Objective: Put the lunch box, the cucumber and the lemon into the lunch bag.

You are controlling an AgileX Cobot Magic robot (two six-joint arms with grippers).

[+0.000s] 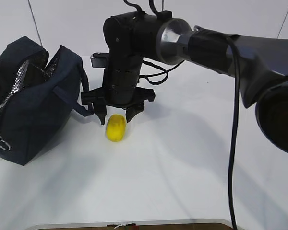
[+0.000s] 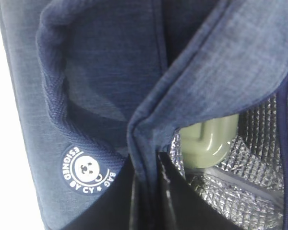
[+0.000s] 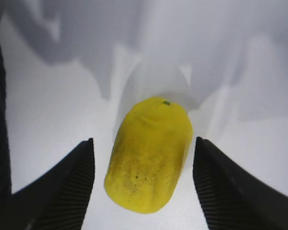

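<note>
The dark navy lunch bag (image 1: 33,100) stands open at the left of the table. In the left wrist view my left gripper (image 2: 146,165) is shut on the bag's (image 2: 110,72) upright fabric rim. The sage-green lid of the lunch box (image 2: 209,141) shows inside against the silvery lining. The yellow lemon (image 1: 115,127) lies on the table just right of the bag. My right gripper (image 1: 116,117) hangs straight over it, open. In the right wrist view the lemon (image 3: 151,153) sits between the fingers of that gripper (image 3: 144,143), apart from both. The cucumber is out of view.
A loop handle (image 1: 77,103) of the bag hangs close to the right gripper's left finger. The white table (image 1: 182,167) stretches to the right and front of the lemon. The right arm (image 1: 221,48) reaches in from the upper right.
</note>
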